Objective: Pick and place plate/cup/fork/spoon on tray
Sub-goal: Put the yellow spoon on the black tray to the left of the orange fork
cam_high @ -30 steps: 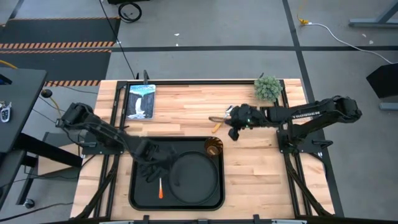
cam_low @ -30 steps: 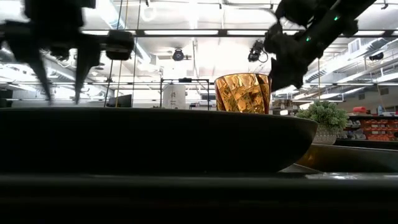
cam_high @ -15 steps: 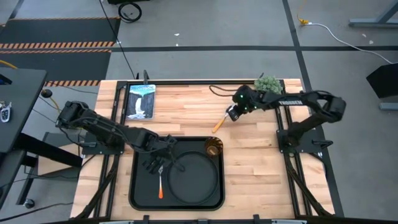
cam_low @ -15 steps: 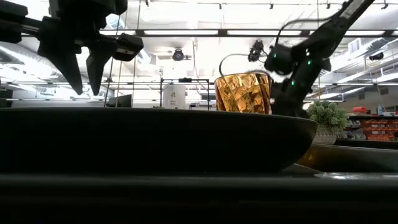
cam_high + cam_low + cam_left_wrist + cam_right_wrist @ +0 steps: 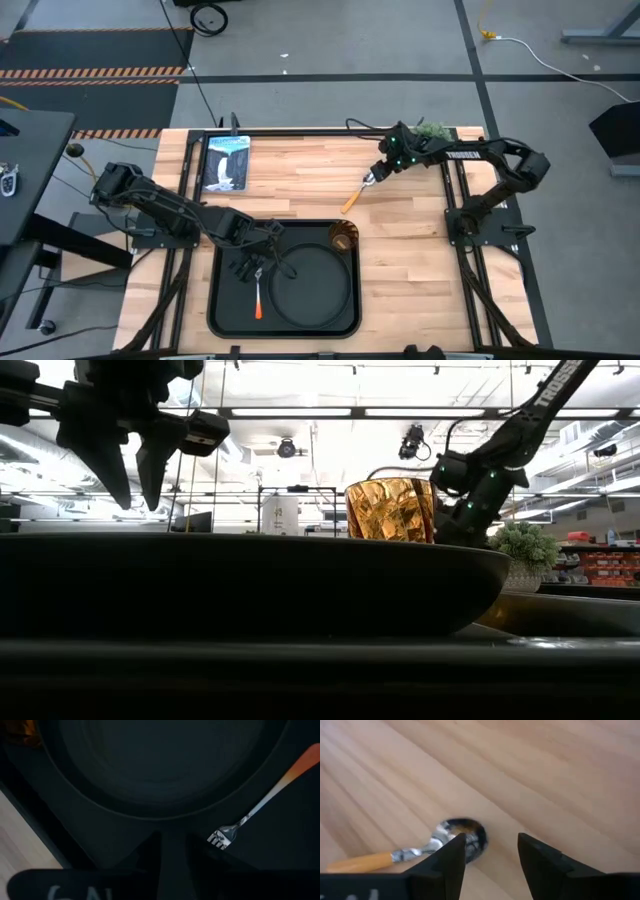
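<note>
The black tray (image 5: pixel 216 290) lies at the table's near edge with the round black plate (image 5: pixel 318 282) on it. The amber cup (image 5: pixel 343 236) stands upright at the tray's far right corner. The fork (image 5: pixel 258 295) lies flat on the tray left of the plate, tines (image 5: pixel 218 839) toward the far edge. My left gripper (image 5: pixel 262 257) hangs open above those tines, clear of them. The spoon (image 5: pixel 353 197) lies flat on the wood beyond the tray. My right gripper (image 5: pixel 490 847) is open, pointing down over the spoon's bowl (image 5: pixel 470 834). My right gripper comes at the spoon's bowl (image 5: pixel 476 836) from above with open fingers, and one fingertip (image 5: pixel 454 855) covers part of the bowl. Whether that fingertip touches the bowl, I cannot tell. The spoon lies flat on the table.
A small potted plant (image 5: pixel 430 137) stands at the far right, close behind my right arm. A picture card (image 5: pixel 225 162) lies at the far left. Black frame rails (image 5: pixel 185 180) run along the table's sides. Bare wood lies right of the tray.
My right gripper has gone toward the table's far edge, from beside the cup to the spoon's bowl end, and has opened. My left gripper has moved right toward the plate, over the fork's tines, and its fingers have drawn closer together. The fork has stayed in place.
</note>
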Controlling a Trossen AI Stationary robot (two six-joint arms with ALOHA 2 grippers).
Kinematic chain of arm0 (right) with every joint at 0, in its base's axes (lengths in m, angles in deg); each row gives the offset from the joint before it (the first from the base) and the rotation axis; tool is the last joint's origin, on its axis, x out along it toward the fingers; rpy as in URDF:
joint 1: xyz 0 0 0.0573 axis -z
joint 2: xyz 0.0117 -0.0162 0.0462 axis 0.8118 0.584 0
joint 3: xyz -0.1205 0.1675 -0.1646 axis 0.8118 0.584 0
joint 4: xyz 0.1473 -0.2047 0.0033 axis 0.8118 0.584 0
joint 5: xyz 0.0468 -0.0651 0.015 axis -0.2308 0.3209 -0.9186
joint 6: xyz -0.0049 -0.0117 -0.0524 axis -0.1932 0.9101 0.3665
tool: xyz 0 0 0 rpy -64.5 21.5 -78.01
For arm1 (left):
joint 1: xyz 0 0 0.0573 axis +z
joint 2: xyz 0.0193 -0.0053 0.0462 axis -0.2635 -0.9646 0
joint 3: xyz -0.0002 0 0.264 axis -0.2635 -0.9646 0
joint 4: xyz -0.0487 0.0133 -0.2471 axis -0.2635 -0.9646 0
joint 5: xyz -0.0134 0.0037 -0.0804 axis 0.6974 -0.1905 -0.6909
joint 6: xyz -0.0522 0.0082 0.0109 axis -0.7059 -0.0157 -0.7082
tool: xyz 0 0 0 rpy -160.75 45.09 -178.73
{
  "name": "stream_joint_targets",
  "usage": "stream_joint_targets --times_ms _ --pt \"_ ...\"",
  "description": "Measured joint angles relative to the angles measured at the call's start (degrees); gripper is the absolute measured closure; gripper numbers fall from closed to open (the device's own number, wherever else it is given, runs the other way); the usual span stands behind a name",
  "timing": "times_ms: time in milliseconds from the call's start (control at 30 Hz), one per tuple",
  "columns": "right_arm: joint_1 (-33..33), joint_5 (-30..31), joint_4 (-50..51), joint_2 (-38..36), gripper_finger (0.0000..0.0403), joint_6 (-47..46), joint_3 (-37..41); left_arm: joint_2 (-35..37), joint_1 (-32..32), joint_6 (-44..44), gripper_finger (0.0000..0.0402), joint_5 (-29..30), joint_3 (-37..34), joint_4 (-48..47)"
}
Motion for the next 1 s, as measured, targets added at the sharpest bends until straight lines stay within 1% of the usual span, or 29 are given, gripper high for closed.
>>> stream_joint_targets --times_ms 133,267,467,600,700,1000 --pt "1.1 -3.6 -1.0 4.2 0.0231 1.3 0.0 0.0 0.0 0.2 0.0308 0.0 0.0 1.2" --pt "1.2 -6.4 -3.5 6.9 0.0248 2.0 -0.2 0.0 0.1 -0.5 0.0308 0.0 0.0 1.3" --pt "1.1 -6.2 -3.5 5.9 0.0286 2.7 0.0 0.0 0.1 -1.4 0.0308 0.0 0.0 1.1" --pt "0.8 -7.8 -2.7 4.9 0.0310 2.9 0.2 0.0 0.1 -1.4 0.0308 0.0 0.0 1.2" --pt "0.8 -7.8 -2.8 5.0 0.0326 3.0 0.2 0.0 0.2 -1.3 0.0308 0.2 0.0 1.1" --pt "0.3 -7.5 -6.2 5.2 0.0367 2.2 1.0 0.0 0.1 -1.9 0.0308 0.2 0.0 1.0"
